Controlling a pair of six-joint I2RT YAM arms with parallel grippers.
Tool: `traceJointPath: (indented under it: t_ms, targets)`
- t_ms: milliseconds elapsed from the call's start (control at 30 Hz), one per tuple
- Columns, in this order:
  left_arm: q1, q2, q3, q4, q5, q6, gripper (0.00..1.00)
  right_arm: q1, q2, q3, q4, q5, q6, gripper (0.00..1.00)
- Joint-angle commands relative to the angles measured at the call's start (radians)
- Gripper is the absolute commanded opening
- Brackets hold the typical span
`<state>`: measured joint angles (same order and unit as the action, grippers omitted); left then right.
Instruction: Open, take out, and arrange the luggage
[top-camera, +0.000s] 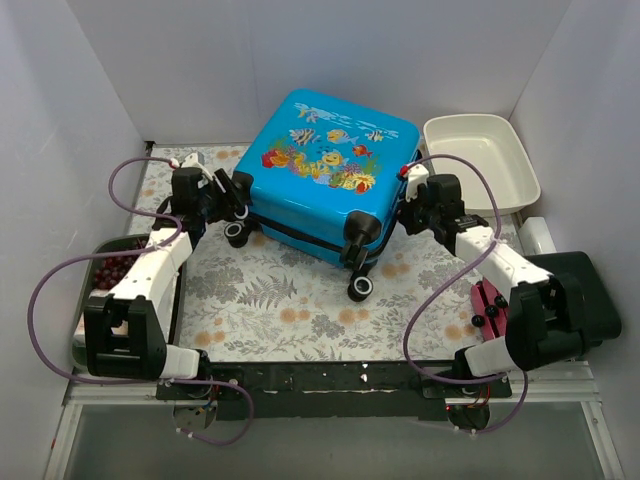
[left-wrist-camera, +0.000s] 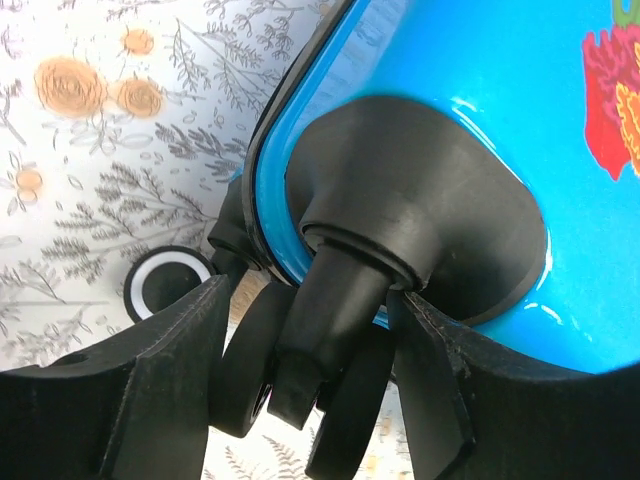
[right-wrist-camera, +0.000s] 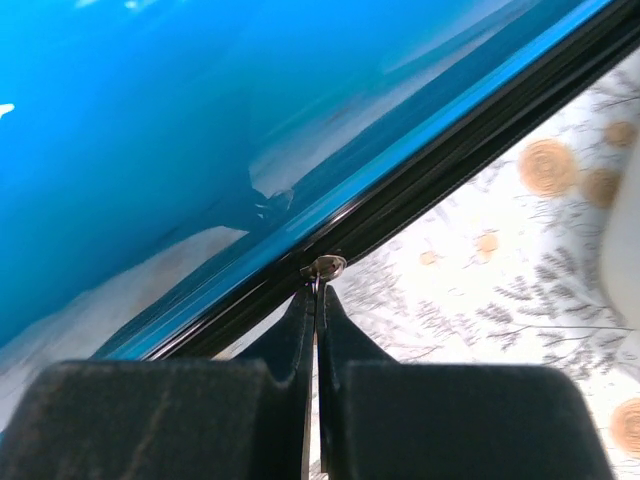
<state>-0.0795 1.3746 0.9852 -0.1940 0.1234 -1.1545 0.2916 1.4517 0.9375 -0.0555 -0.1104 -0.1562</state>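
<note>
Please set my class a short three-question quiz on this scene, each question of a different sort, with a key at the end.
1. True or false: the luggage lies on the table with its lid swung open.
2. What is the right pincer pinching? A a spoon; B the zip pull; C a cloth.
3. Fill the gap: the left pincer has its fingers either side of one of the luggage's ____.

Key: 1 false, it is closed; 2 B; 3 wheels.
</note>
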Motion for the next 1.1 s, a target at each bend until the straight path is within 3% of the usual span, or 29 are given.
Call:
traceJointPath:
  t_ms: [0,233,467,533,700,933,1067]
  targets:
    - [-0.003,-0.052,-0.033,-0.104,-0.232,-0.272,0.0,0.041,-0.125,-0.074,-0.118,-0.235,0.03,0.01]
    - [-0.02,-0.031,-0.003,-0.114,-0.24,-0.255,0.0,0.064,-0.344,-0.258,-0.078,-0.338,0.13,0.01]
    - [-0.081,-0.037,0.021,-0.145,-0.271,-0.298,0.0,0.292,-0.525,-0.365,0.043,-0.276,0.198,0.01]
    - [-0.092,-0.037,0.053,-0.177,-0.309,-0.32,0.0,0.343,-0.548,-0.374,0.046,-0.224,0.213,0.01]
    - [-0.138,-0.068,0.112,-0.242,-0.353,-0.343,0.0,0.443,-0.611,-0.471,0.246,0.092,0.306,0.01]
    - [-0.196,-0.163,-0.026,-0.259,-0.34,-0.372,0.0,0.48,-0.6,-0.608,0.602,0.328,0.328,0.01]
    - [-0.279,-0.255,-0.12,-0.255,-0.309,-0.396,0.0,0.474,-0.558,-0.573,0.599,0.457,0.323,0.01]
